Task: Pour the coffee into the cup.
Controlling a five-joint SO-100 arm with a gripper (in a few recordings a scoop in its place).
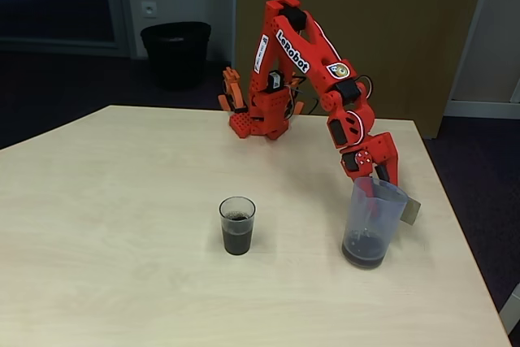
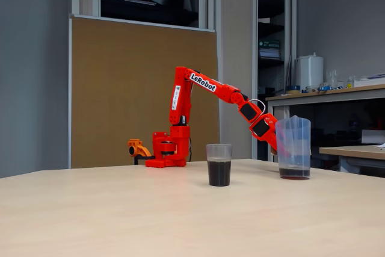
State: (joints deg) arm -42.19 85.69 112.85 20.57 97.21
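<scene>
Jug (image 1: pixel 372 223) upright at the cup's (image 1: pixel 236 225) three o'clock — fingers (image 1: pixel 380 173) seemingly pinching its handle — release gently, withdraw without tipping it.

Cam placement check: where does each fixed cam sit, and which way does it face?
Fixed view, high: raised across the table from the arm's base, looking down at cup, jug and end effector; whole arm shows.
Fixed view, low: near tabletop height, side-on, facing a brown panel; whole arm shows, end effector behind the jug.
Shared: cup, jug, coffee and table.
</scene>
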